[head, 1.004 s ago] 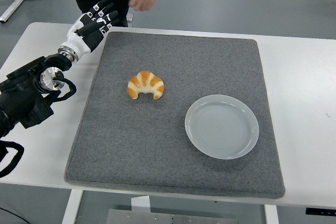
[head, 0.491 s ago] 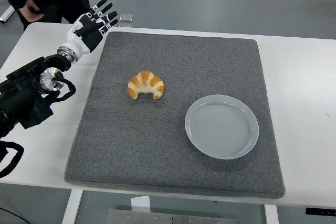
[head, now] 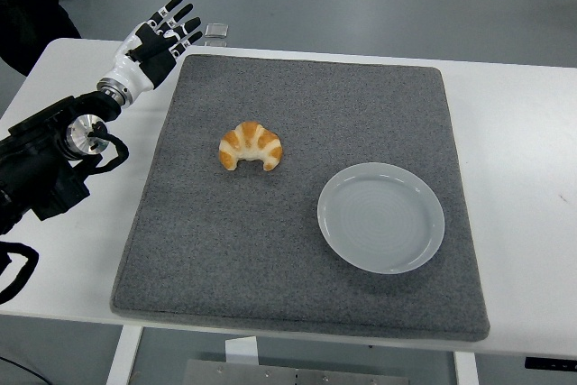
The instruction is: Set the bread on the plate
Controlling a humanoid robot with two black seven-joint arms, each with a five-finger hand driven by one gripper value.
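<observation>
Left hand (head: 155,41): black-and-white five-fingered robot hand on a black arm, entering from the left edge; held over the white table (head: 523,132) near the far-left corner of the mat, fingers (head: 183,13) spread, holding nothing. Golden-brown curved croissant-shaped bread (head: 251,146): lying on the grey rectangular felt mat (head: 297,295), left of centre, well apart from the hand. Round pale grey-white plate (head: 381,217): on the mat's right half, nearer the front, nothing on it, apart from the bread. Person in dark clothing (head: 22,15): partly visible at the top-left corner.
</observation>
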